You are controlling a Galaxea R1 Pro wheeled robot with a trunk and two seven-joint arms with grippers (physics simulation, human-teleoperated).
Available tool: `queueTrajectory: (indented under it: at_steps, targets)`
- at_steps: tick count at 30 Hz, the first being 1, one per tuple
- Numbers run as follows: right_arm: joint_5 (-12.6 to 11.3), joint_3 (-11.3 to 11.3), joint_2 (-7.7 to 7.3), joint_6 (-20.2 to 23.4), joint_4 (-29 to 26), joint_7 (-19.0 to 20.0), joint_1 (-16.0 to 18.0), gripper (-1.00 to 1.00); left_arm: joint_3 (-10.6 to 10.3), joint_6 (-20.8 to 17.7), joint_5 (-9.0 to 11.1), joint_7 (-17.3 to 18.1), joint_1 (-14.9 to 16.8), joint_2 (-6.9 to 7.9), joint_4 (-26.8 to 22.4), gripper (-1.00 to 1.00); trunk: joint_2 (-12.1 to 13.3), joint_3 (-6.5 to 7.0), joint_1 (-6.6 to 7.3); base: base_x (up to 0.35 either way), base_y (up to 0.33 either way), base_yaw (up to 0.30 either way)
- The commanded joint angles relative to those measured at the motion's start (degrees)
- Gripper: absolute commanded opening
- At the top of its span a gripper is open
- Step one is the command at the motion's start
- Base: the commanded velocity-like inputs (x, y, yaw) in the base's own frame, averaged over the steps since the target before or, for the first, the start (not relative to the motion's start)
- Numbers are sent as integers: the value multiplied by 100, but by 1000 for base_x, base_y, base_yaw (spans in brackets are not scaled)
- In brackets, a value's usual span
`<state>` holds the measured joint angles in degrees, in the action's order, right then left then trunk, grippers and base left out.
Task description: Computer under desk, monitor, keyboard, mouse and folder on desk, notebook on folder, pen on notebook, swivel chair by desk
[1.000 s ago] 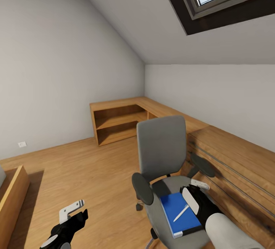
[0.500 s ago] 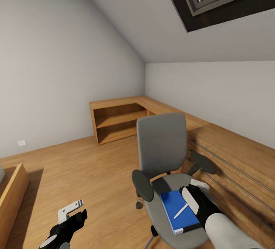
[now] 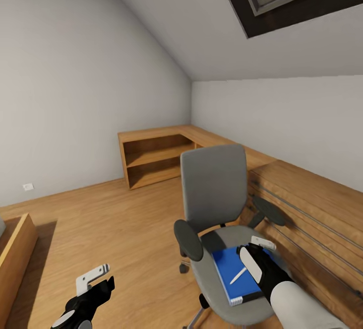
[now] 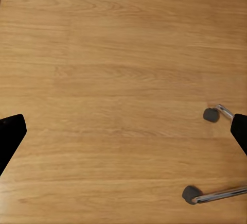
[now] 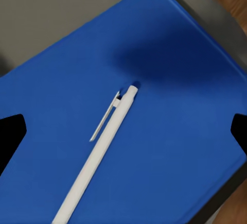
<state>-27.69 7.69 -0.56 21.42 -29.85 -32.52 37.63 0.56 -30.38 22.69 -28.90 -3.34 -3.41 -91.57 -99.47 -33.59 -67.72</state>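
Since a second ago your head camera has tipped down a little, so the swivel chair [image 3: 217,208] and the wooden shelving sit slightly higher in the picture; the skylight has slid toward the upper edge; the chair itself has not clearly rolled, and your arms hold about the same places.

Head view: your right gripper [image 3: 256,254] hangs just over the right edge of the folder [image 3: 233,272], which lies flat on the chair's seat with the pen [image 3: 238,275] resting on its blue cover; you are poised there, I judge, because the pen has to come off before the folder can be carried; the gripper's white fingers stand apart, closed on nothing. Your left gripper [image 3: 93,277] is parked low at near left over the floor [image 3: 116,223], well apart from the chair, likely to stay out of the way; from here I cannot tell how its fingers stand. A dark edge shows along the folder's near side.

Left wrist view: this shows what the head view cannot; the two dark fingertips sit at opposite sides of the picture, wide apart and empty, above bare planks; two casters [image 4: 211,114] of the chair's base lie near one side.

Right wrist view: you look straight down on the folder [image 5: 154,131]; the pen [image 5: 100,152] lies diagonally across it, clip visible, between the parted fingertips yet untouched; a shadow on the blue suggests the gripper is close above.
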Motion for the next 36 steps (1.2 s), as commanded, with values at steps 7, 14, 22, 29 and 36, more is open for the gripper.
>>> queueTrajectory:
  at_steps: [7,14,22,29,36]
  targets:
    - [-26,39,7,38,-24,-50,1,100,6,-12,60,-36,1,-2,-10,100,-285,-131,-154,0,0,0]
    - [-26,44,16,38,-53,-53,3,100,6,-12,60,-36,4,-1,-10,100,-405,-185,-220,0,0,3]
    - [-19,40,68,38,-79,-61,2,100,6,-12,60,-36,3,-1,-10,100,-405,-185,-220,0,0,123]
    - [-18,41,74,38,-90,-67,-1,100,7,-12,60,-36,3,-6,-10,100,-405,-185,-220,0,0,57]
    - [-18,38,74,46,-91,-70,1,100,6,-12,60,-36,2,-10,-10,100,-405,-185,-220,0,0,8]
